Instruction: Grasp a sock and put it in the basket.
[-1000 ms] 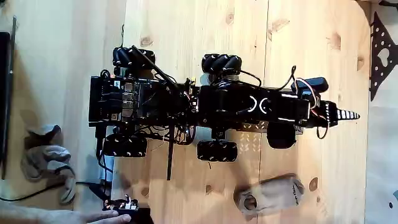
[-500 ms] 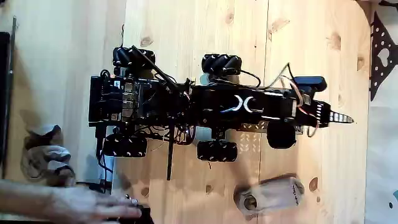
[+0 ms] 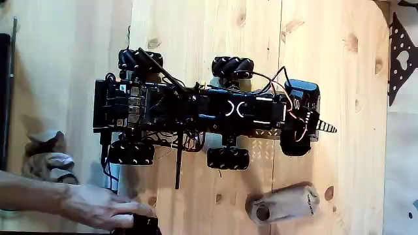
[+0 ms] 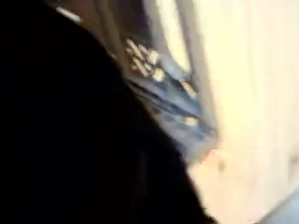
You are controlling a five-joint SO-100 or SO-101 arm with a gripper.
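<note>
No sock looks to be held yet; in the fixed view the end effector sits at the right end of the wheeled chassis, and its striped tip seems to hold nothing; the wrist view is blurred and mostly dark. What is left, by my judgement, is the reach, the grasp, the carry and the drop into the basket; the dark box at the left end of the chassis may be it, but that cannot be told.

The tabletop is pale knotty wood planks; a beige-grey sock lies near, right of centre; pale socks are heaped at the left; a person's hand reaches in at the near left.
</note>
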